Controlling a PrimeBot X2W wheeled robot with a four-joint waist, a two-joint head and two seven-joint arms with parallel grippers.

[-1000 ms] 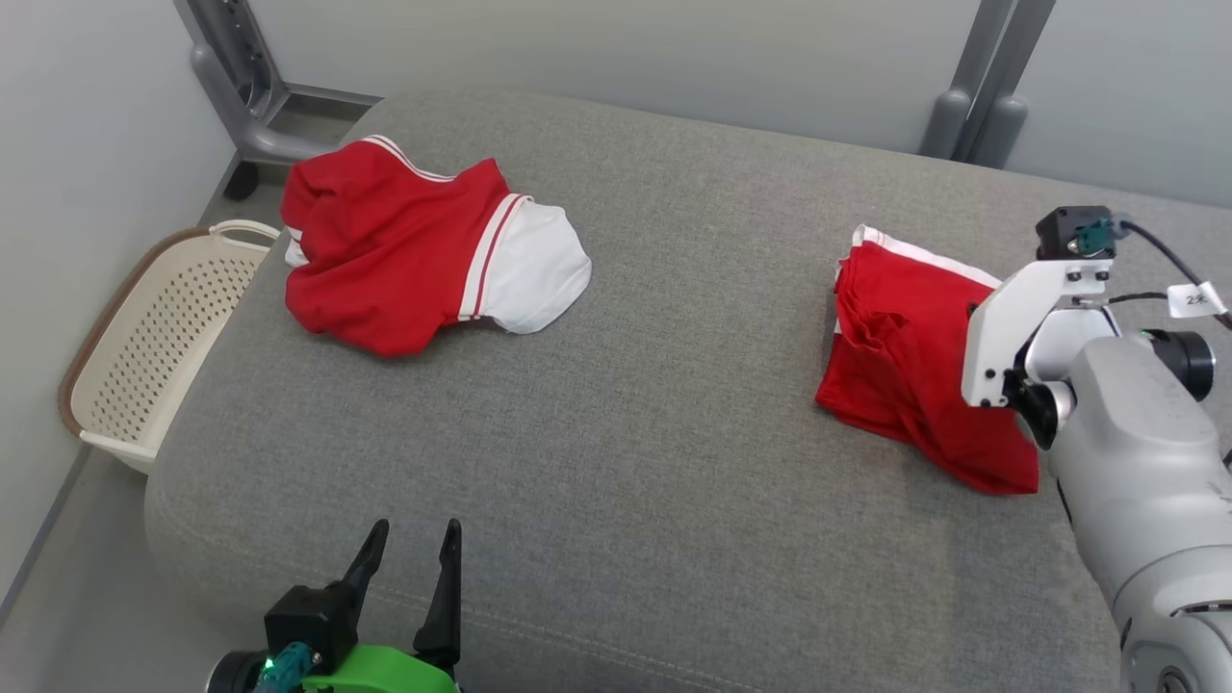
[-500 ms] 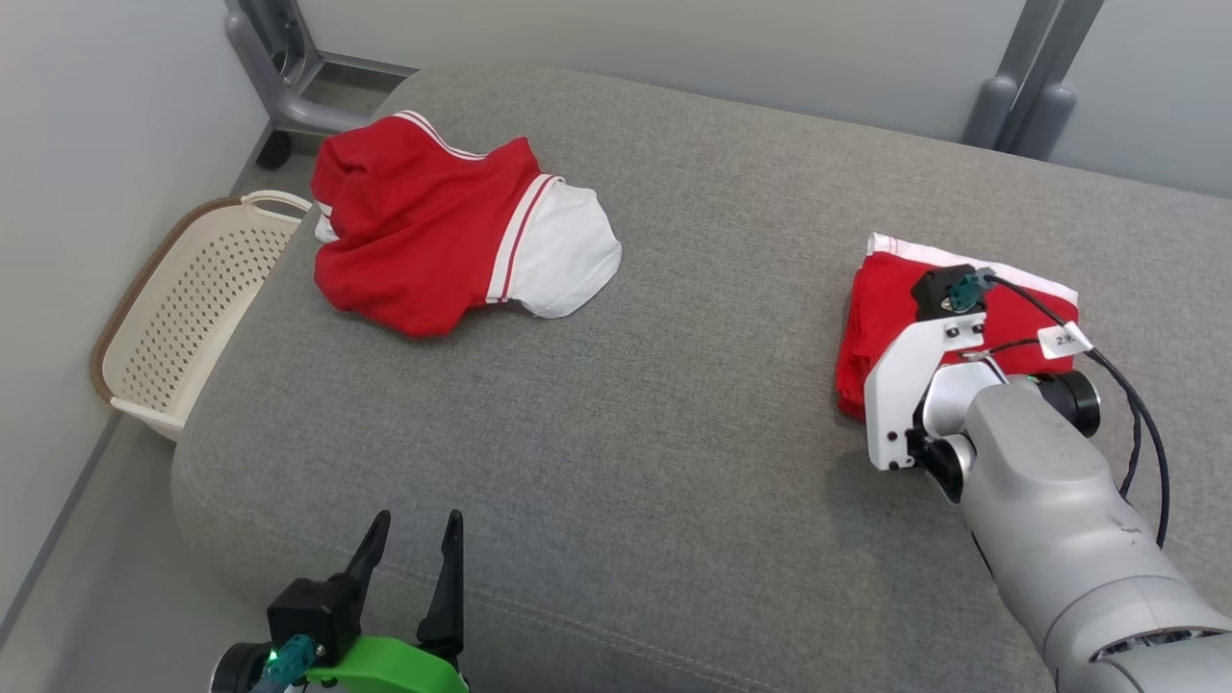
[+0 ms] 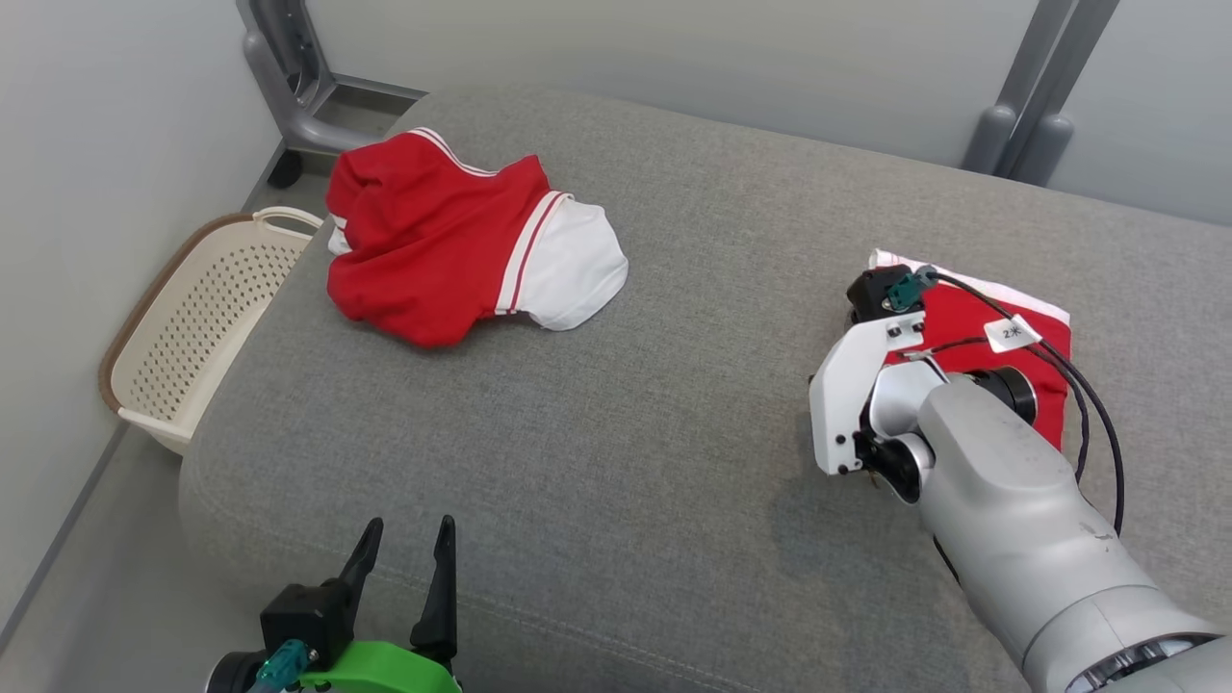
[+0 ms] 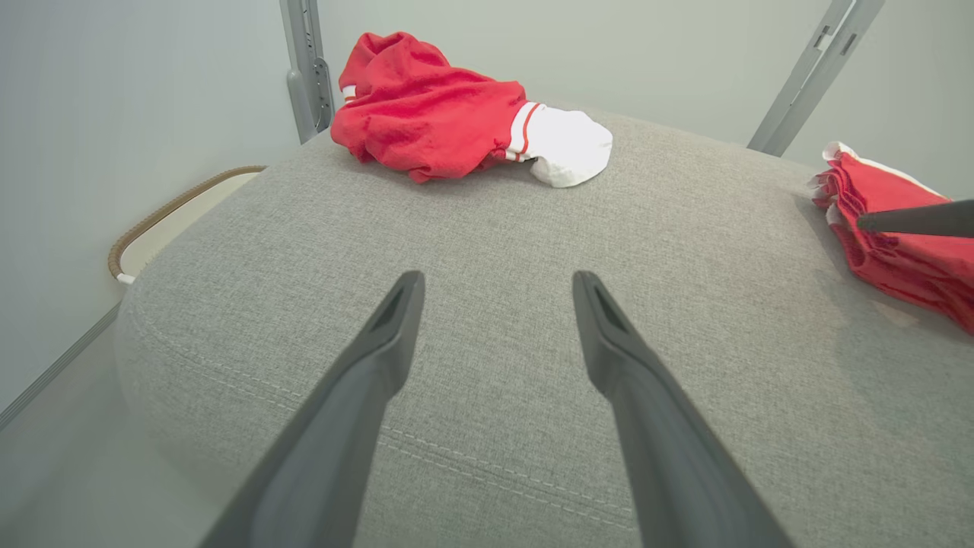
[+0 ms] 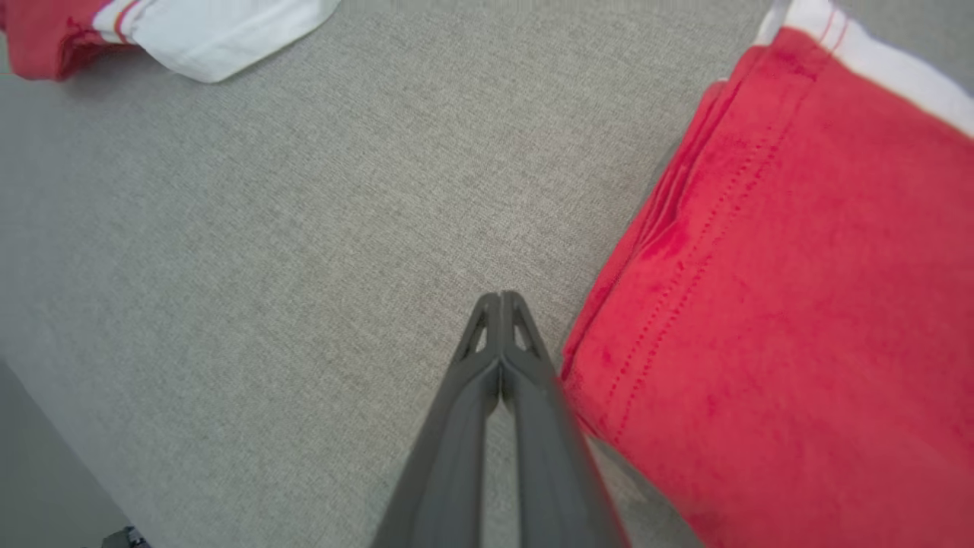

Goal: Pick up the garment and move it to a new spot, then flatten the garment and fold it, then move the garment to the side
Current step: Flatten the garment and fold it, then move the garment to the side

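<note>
One folded red garment (image 5: 768,320) just beside right pincer (image 5: 501,297)

The grey upholstered cushion (image 3: 616,433) has rounded corners, a woven cover and a stitched seam along its front edge. Two pieces of clothing lie on it. The crumpled red garment (image 3: 433,250), with a white sleeve and thin white stripes, sits in a loose heap, one back corner of the cushion just beyond it. The folded red garment (image 5: 776,320), white-banded on one side, lies flat and well apart from the crumpled garment. Bare fabric lies between them, and its stacked layers face the crumpled garment.
</note>
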